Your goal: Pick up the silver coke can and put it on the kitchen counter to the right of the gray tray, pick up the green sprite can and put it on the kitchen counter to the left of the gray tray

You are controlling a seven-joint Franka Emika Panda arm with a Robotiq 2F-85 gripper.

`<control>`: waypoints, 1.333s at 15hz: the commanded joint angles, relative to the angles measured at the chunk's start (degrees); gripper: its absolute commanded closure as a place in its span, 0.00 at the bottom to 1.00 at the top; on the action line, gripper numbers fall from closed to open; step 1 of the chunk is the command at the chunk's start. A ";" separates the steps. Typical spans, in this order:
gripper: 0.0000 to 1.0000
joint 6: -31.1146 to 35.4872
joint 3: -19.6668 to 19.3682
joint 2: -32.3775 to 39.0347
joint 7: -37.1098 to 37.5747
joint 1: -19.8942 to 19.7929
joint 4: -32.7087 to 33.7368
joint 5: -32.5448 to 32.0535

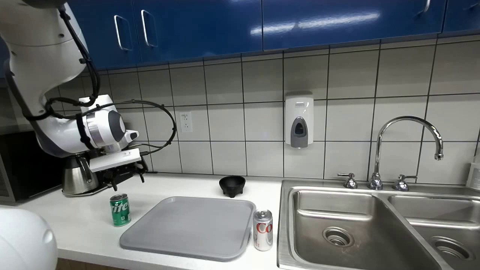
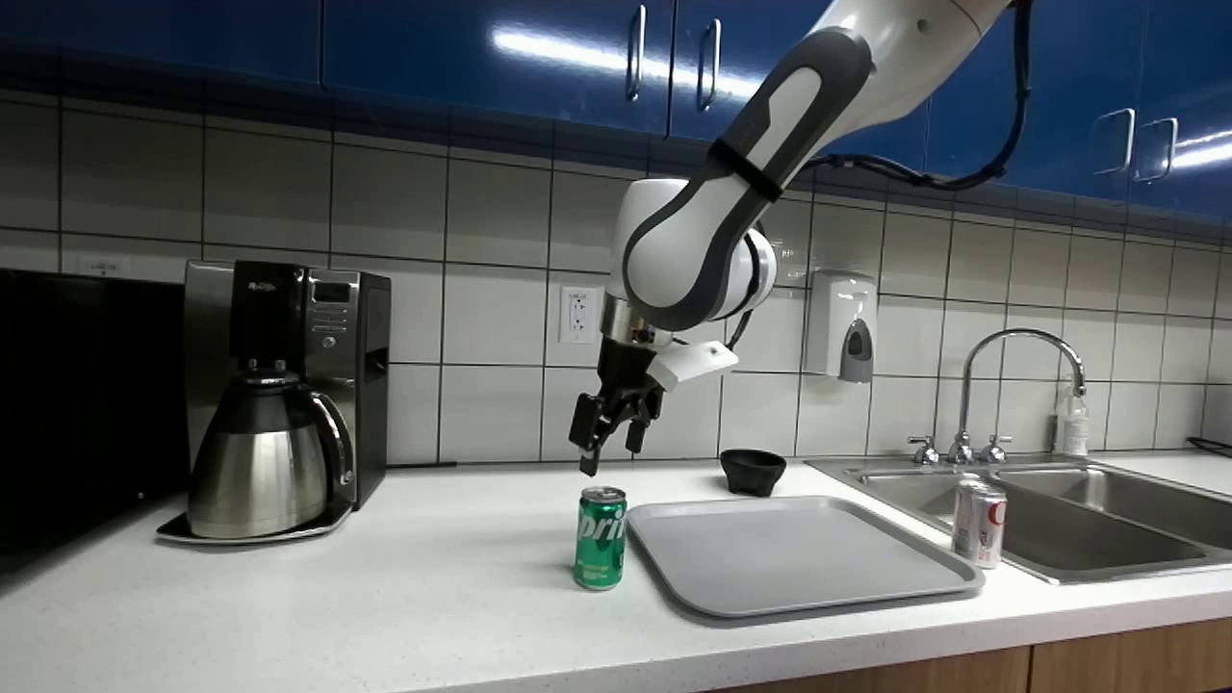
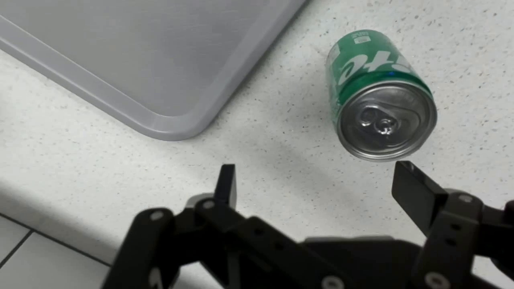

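Note:
The green sprite can (image 1: 120,210) (image 2: 600,541) stands upright on the white kitchen counter (image 1: 84,221) (image 2: 385,616), beside the left edge of the gray tray (image 1: 191,225) (image 2: 799,558) in both exterior views. The silver coke can (image 1: 263,231) (image 2: 979,525) stands upright on the counter at the tray's right edge, by the sink; it is out of the wrist view. My gripper (image 1: 128,183) (image 2: 612,460) is open and empty, above and a little behind the green can. In the wrist view, the green can (image 3: 377,92) lies ahead of the open fingers (image 3: 314,166), nearer the right finger, not between them.
A black bowl (image 1: 232,185) (image 2: 753,470) stands behind the tray near the tiled wall. A coffee maker with a steel carafe (image 2: 265,462) and a dark appliance (image 2: 91,404) stand at the far left. The steel double sink (image 1: 287,225) is on the right, with a tall faucet (image 1: 378,150).

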 commanded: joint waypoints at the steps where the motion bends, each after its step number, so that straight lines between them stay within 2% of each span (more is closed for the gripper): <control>1: 0.00 2.21 -0.07 -5.13 -0.32 -2.98 -5.15 1.67; 9: 0.00 3.81 -3.54 -9.86 0.44 -7.94 -11.28 1.09; 20: 0.00 4.37 -6.76 -13.52 0.58 -11.98 -15.89 0.59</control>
